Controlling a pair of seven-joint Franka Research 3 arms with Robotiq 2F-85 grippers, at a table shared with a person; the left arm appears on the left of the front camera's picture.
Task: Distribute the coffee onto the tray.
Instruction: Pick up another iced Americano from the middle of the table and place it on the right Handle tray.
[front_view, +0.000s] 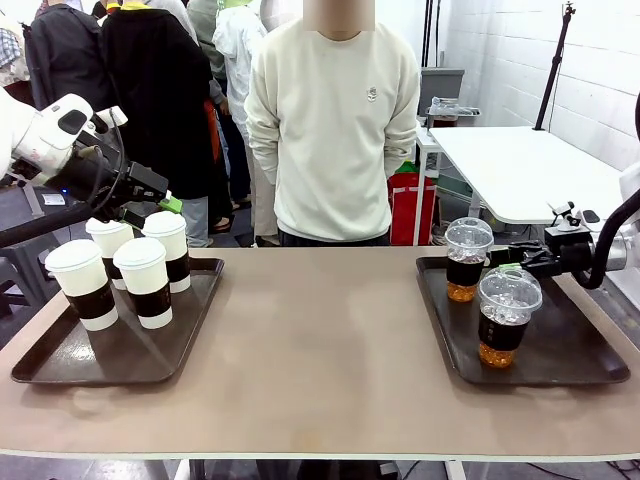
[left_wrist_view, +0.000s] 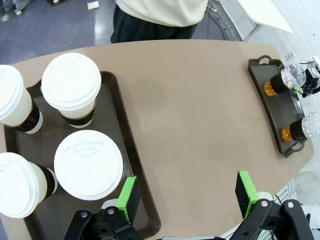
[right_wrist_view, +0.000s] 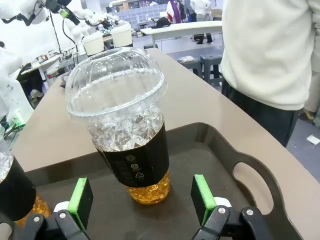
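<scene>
Four white lidded coffee cups (front_view: 128, 268) with dark sleeves stand together on the left brown tray (front_view: 60, 365). My left gripper (front_view: 150, 210) hovers open above their far side. Seen from above in the left wrist view, the cups (left_wrist_view: 87, 165) lie left of that open gripper (left_wrist_view: 187, 192), which holds nothing. Two clear dome-lidded iced coffees (front_view: 468, 260) (front_view: 506, 315) stand on the right tray (front_view: 570, 365). My right gripper (front_view: 505, 257) is level with the far iced cup. That cup (right_wrist_view: 125, 125) stands just ahead of the open gripper (right_wrist_view: 141, 200), apart from its green pads (right_wrist_view: 202, 197).
A person in a cream sweater (front_view: 335, 120) stands at the table's far edge. Bare tabletop (front_view: 320, 330) lies between the two trays. The right tray's handle (right_wrist_view: 255, 175) is close to my right gripper. A white table (front_view: 530, 165) stands behind on the right.
</scene>
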